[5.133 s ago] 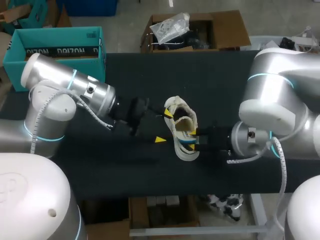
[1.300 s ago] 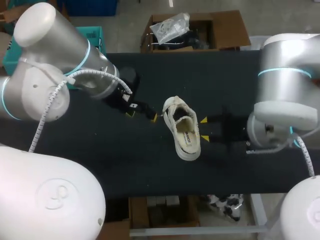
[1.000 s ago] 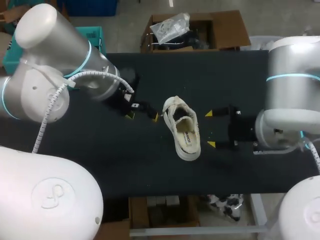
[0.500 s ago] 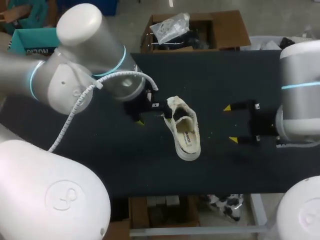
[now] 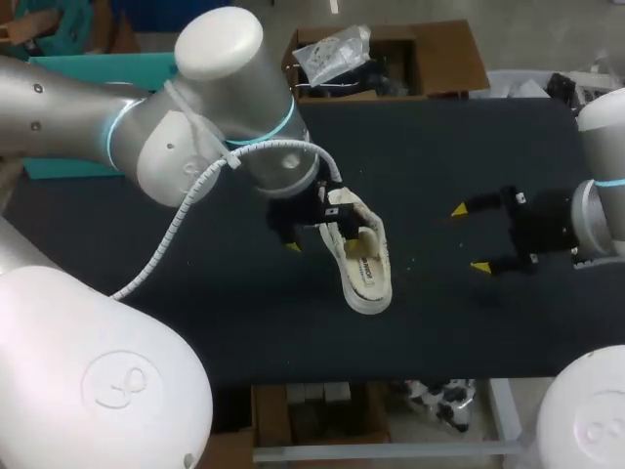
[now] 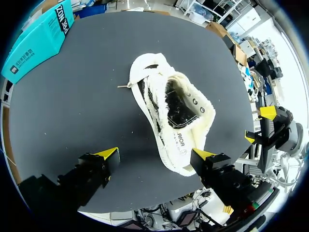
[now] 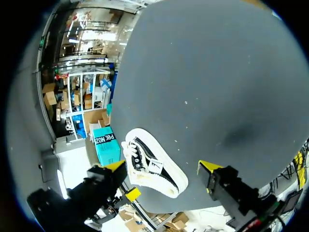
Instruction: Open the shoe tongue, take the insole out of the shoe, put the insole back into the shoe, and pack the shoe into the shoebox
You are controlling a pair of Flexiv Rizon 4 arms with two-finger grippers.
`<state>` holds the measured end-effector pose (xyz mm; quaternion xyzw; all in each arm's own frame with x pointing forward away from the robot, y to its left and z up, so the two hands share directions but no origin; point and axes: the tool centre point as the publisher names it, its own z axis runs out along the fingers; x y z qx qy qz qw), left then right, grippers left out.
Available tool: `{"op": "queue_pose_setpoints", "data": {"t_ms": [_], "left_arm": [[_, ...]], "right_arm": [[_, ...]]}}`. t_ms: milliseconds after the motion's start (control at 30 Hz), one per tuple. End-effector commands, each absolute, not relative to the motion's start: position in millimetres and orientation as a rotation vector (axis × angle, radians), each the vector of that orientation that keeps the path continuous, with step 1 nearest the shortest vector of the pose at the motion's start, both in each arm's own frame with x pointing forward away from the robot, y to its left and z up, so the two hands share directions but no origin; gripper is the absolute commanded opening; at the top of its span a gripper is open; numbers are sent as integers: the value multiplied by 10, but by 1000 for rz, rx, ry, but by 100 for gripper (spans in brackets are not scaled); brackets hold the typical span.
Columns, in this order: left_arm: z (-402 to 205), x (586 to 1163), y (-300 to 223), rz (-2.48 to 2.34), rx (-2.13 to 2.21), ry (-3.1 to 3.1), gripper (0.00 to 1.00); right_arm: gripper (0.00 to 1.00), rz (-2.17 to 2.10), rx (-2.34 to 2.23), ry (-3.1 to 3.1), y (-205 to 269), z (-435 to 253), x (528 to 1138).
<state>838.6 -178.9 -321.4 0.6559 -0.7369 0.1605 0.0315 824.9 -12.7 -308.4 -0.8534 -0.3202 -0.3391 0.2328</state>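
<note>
The shoe (image 5: 359,256) is lying mid-counter (image 5: 439,147), opening up, its long axis running from the far side toward me on a slight slant. My left fingers (image 6: 107,154) are hanging spread over it, the shoe ahead of and between them, so this arm is nearer. My right fingers (image 5: 457,209) are spread too, well apart at its side. The teal shoebox (image 6: 36,41) is sitting at the far left edge, across open counter.
</note>
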Motion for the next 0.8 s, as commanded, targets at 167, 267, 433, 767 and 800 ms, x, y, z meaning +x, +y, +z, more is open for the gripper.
{"op": "queue_pose_setpoints", "data": {"t_ms": [167,267,433,767,800], "left_arm": [[-3524,8655,-2038,429,2127,-2239,100],[-3569,8688,-2052,413,2135,-2204,97],[-3601,8760,-2074,391,2193,-2169,42],[-3521,8751,-2047,398,2199,-2138,0],[-3504,8733,-2044,403,2189,-2141,0]], "right_arm": [[100,-115,-1630,-1185,-248,-3021,8255],[100,-66,-1685,-1255,-305,-3034,8234],[100,-47,-1738,-1415,-378,-3059,8150],[100,-68,-1788,-1433,-377,-3115,7987],[100,-68,-1788,-1433,-377,-3115,7987]]}}
